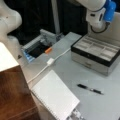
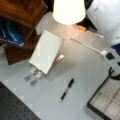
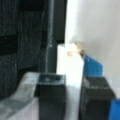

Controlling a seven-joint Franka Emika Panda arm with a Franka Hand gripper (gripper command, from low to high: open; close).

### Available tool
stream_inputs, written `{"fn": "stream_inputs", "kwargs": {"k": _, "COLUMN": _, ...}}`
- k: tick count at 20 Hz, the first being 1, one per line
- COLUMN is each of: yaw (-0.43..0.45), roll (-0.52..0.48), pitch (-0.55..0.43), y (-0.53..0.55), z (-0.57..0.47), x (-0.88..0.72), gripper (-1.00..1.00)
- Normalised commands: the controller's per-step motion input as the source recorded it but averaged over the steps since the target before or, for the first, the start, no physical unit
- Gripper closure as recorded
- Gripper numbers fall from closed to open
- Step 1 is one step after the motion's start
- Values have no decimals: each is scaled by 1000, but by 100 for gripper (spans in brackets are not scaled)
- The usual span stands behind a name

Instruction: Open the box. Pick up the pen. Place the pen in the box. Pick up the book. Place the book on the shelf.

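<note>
The box (image 1: 90, 62) stands open at a front view's right, its pale compartments showing and its lid (image 1: 115, 25) raised upright behind. My gripper (image 1: 100, 28) is at the lid's top edge. In the wrist view my gripper (image 3: 73, 83) has its dark fingers (image 3: 51, 91) closed against a pale slab, the lid's edge. The thin black pen (image 1: 90, 89) (image 2: 67, 90) lies on the grey table in front of the box (image 2: 98, 97). The white spiral book (image 1: 55, 98) (image 2: 47, 51) rests propped on a stand beside the brown shelf (image 1: 12, 92) (image 2: 22, 12).
A grey tray (image 1: 37, 47) with a dark inside sits at the back, with an orange item (image 1: 48, 50) at its edge. A white cable with a plug block (image 1: 50, 61) (image 2: 86, 45) crosses the table. A dark blue book (image 2: 11, 35) rests in the shelf.
</note>
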Motion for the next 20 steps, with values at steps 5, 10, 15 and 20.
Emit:
{"fn": "stream_inputs", "kwargs": {"k": 5, "yaw": -13, "roll": 93, "pitch": 47, "y": 276, "z": -34, "x": 194, "gripper": -100}}
{"fn": "stream_inputs", "kwargs": {"k": 10, "yaw": -39, "roll": 80, "pitch": 58, "y": 229, "z": -12, "x": 204, "gripper": -100}}
{"fn": "stream_inputs", "kwargs": {"k": 15, "yaw": -54, "roll": 66, "pitch": 63, "y": 136, "z": 38, "x": 165, "gripper": -100}}
{"fn": "stream_inputs", "kwargs": {"k": 20, "yaw": -56, "roll": -10, "pitch": 74, "y": 41, "z": 72, "x": 147, "gripper": -100}}
